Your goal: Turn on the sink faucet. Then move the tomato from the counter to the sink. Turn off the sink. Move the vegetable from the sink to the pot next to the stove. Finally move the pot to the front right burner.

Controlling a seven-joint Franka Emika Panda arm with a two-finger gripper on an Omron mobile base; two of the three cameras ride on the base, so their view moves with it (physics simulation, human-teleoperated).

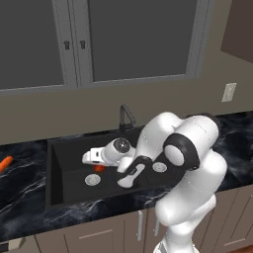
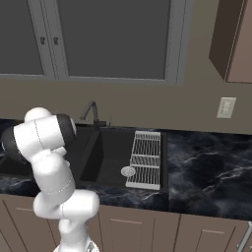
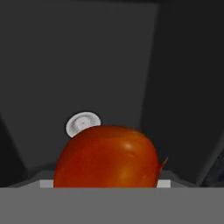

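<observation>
Gleaming black counter (image 1: 22, 180) around sink (image 1: 69, 190)

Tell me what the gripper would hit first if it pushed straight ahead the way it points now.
The tomato. It sits right in front of the gripper, close against the hand camera. Behind it lies the dark sink floor with its silver drain. Whether the fingers already touch the tomato cannot be told.
</observation>
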